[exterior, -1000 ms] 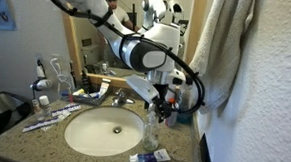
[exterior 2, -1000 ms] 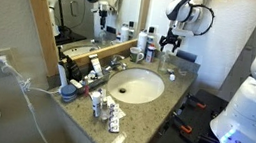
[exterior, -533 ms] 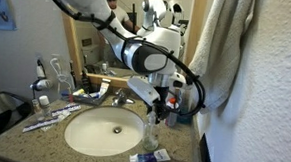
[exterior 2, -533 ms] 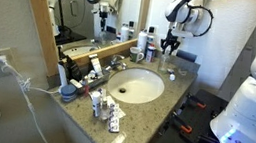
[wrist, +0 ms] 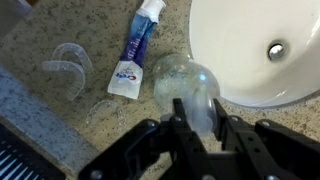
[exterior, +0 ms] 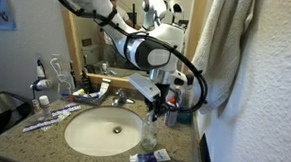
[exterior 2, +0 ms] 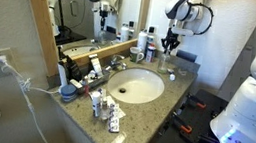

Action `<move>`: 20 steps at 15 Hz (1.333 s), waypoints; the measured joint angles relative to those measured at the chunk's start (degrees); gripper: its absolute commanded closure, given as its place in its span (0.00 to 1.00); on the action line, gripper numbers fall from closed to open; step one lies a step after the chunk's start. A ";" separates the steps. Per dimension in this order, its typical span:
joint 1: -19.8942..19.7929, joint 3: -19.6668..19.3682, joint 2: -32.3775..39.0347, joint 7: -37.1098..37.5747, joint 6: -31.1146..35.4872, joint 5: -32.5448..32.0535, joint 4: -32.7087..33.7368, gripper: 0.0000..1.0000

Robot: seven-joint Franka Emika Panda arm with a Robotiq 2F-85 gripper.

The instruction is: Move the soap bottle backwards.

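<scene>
Fingers flank the slim, transparent soap bottle.

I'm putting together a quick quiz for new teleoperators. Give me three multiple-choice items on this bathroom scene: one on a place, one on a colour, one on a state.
1. The soap bottle stands: A in the basin; B on the counter beside the toothpaste tube; C on the floor.
2. The sink is: A white; B black; C red.
3. The gripper is: A shut on the tube; B closed on the bottle; C out of view.
Answers: B, the wrist view shows bottle and tube side by side on the counter. A, the bowl is plainly white. B, the fingers hold the bottle between them.
</scene>
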 measured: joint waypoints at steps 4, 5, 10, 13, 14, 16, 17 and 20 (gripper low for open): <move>0.41 0.64 -0.38 0.83 -3.35 -0.71 2.25 0.88; 0.71 1.18 -0.60 1.51 -4.02 -1.53 2.96 0.88; 4.17 4.13 -1.12 5.49 -5.80 -6.45 7.87 0.88; 6.31 6.26 -1.11 6.31 -8.78 -7.46 11.12 0.88; 6.87 6.99 -1.11 6.38 -10.24 -7.50 12.12 0.88; 7.95 8.35 -1.10 6.40 -13.08 -7.52 14.10 0.88; 8.41 8.91 -1.08 6.40 -13.85 -7.59 14.87 0.88; 9.61 10.13 -0.45 6.40 -13.95 -8.78 16.78 0.88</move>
